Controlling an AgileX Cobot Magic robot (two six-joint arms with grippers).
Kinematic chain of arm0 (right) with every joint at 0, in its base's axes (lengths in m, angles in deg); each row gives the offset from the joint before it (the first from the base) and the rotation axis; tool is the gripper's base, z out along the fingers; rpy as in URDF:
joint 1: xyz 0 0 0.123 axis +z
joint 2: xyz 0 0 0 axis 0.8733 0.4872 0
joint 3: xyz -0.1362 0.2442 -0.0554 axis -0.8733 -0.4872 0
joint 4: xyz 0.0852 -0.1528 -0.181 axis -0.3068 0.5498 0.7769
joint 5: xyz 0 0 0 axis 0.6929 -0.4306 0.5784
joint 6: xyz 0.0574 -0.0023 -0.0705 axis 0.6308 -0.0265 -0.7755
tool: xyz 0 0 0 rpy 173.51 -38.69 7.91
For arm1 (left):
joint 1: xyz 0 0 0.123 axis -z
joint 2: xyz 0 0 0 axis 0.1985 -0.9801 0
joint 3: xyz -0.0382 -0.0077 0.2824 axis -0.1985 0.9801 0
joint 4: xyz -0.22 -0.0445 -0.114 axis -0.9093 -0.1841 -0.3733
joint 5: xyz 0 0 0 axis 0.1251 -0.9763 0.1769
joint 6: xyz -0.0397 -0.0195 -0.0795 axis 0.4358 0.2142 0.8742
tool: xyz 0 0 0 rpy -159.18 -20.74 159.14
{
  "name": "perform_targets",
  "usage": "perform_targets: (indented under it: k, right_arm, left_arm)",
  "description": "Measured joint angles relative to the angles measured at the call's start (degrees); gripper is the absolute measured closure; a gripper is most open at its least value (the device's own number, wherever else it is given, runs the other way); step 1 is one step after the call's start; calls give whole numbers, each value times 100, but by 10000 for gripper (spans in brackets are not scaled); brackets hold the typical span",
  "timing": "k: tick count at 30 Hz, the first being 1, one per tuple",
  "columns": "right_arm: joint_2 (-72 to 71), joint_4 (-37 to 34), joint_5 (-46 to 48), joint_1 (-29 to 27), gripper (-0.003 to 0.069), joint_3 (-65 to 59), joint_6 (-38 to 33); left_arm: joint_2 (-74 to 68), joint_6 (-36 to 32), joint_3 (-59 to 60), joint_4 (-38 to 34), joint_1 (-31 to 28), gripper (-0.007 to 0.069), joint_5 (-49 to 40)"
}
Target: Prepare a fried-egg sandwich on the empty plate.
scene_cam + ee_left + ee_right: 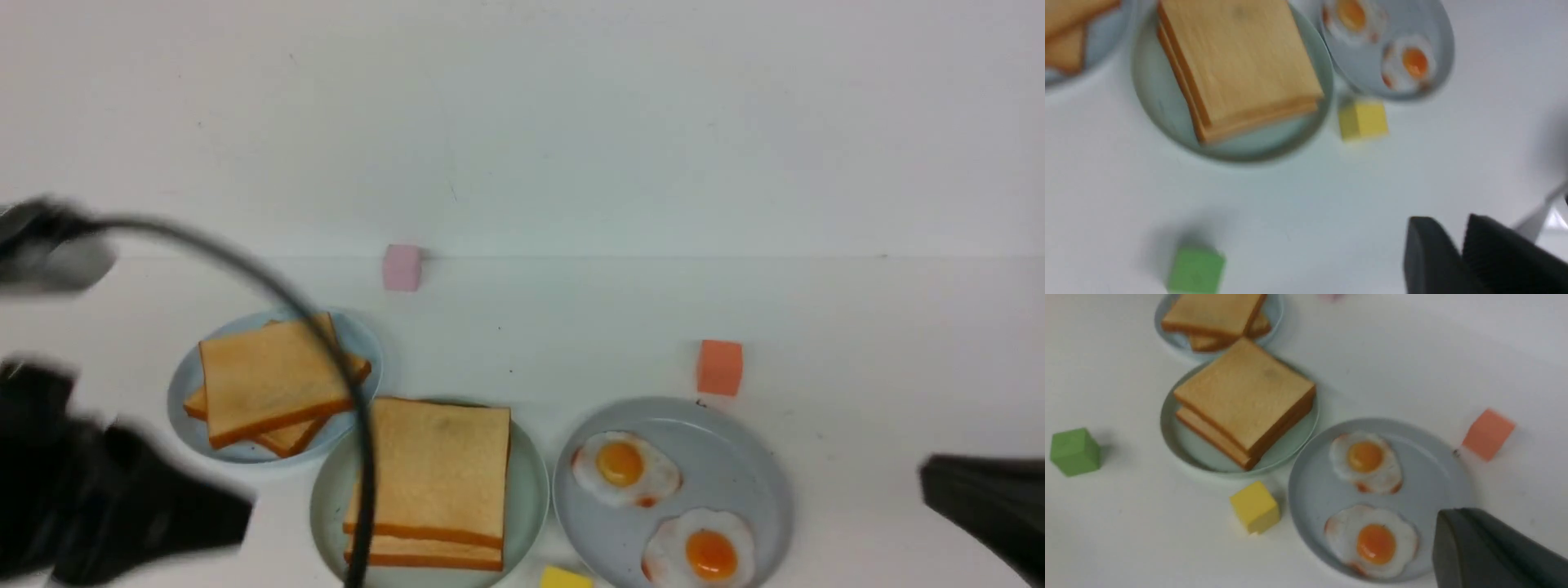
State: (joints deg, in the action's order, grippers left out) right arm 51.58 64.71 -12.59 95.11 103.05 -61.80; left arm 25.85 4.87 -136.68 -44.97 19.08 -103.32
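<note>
Two square golden toast slices sit neatly stacked as the sandwich (433, 465) on the pale mint-green plate (531, 490), low in the middle of the front view. I cannot see whether an egg lies between them. My left gripper (241, 518) hovers blurred at the lower left, off the plate. In the left wrist view its jaws (1455, 228) stand a narrow gap apart over bare table, holding nothing. My right gripper (931, 478) is at the lower right. In the right wrist view it (1453, 516) is shut and empty beside the egg plate's rim.
A grey-blue plate (735, 474) to the right holds two fried eggs (624, 467). A pale-blue plate (184, 392) back left carries a skewed toast pile (269, 376). Pink (402, 267), orange (719, 367), yellow (565, 578) and green (1196, 269) cubes lie about. A black cable (326, 343) arcs over the toast.
</note>
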Motion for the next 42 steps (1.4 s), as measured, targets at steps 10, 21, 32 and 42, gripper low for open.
perform_targets:
  k: [10,21,32,42]
  right_arm:
    - [-2303,90,-1286,0,666,-1413,5]
    - [-2520,93,-1267,0,660,-1561,5]
    - [-2520,93,-1262,0,655,-1561,5]
    - [-2520,110,-1262,0,648,-1561,5]
  left_arm:
    - [2990,1538,908,1363,0,638,-609]
    - [3338,1590,912,3163,0,638,2075]
    - [3367,1590,984,3268,0,638,2535]
    - [4352,2387,2768,3959,0,638,3042]
